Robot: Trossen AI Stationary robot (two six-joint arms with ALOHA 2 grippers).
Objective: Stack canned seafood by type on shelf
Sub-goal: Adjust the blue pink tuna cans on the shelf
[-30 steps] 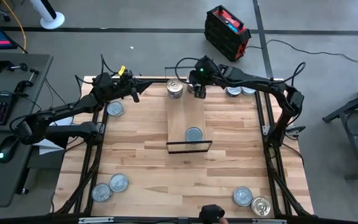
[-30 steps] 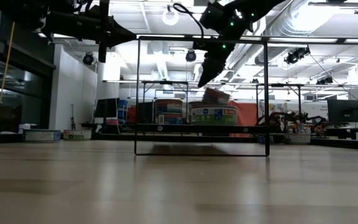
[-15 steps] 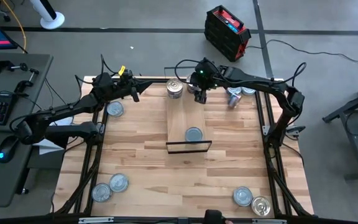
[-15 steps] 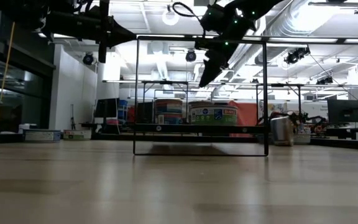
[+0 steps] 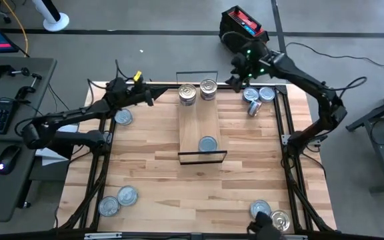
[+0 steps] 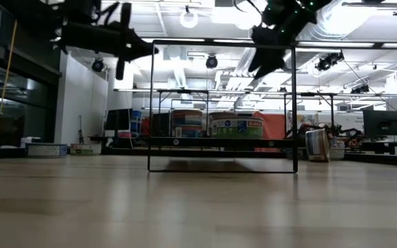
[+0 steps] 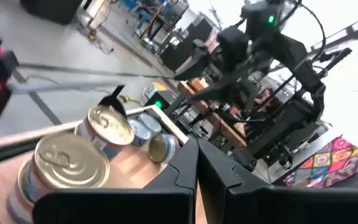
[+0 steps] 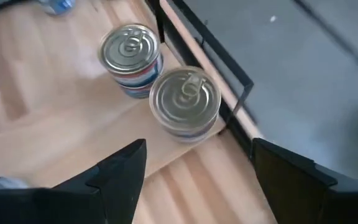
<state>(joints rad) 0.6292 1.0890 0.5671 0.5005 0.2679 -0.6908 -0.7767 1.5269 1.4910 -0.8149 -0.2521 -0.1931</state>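
You have the wooden tabletop [image 5: 152,180] under everything, and on it the shelf [image 5: 199,127], a long light-wood plank with a thin black wire frame at each short end, lying roughly midway between the two arms.

Your right arm reaches in over the far edge of the table; the right gripper [image 5: 235,80] hangs in the air just right of the shelf's far end, its fingers spread wide with nothing between them. Your left arm stretches from the left side toward the far edge; the left gripper [image 5: 151,99] hovers left of the shelf's far end with its fingers pressed together, holding nothing.

On the shelf's far end you see two stacks of ring-pull tins [image 5: 188,94] standing side by side, close together; the right wrist view looks down on their shiny lids [image 8: 185,94]. A blue-grey-topped tin [image 5: 207,144] sits alone near the shelf's near end.

Off the shelf, you have a cluster of tins [image 5: 259,97] at the far right of the table, one of them tipped on its side, a single tin [image 5: 123,117] at the left below the left arm, a pair [image 5: 118,201] at the near left, and another pair [image 5: 271,215] at the near right
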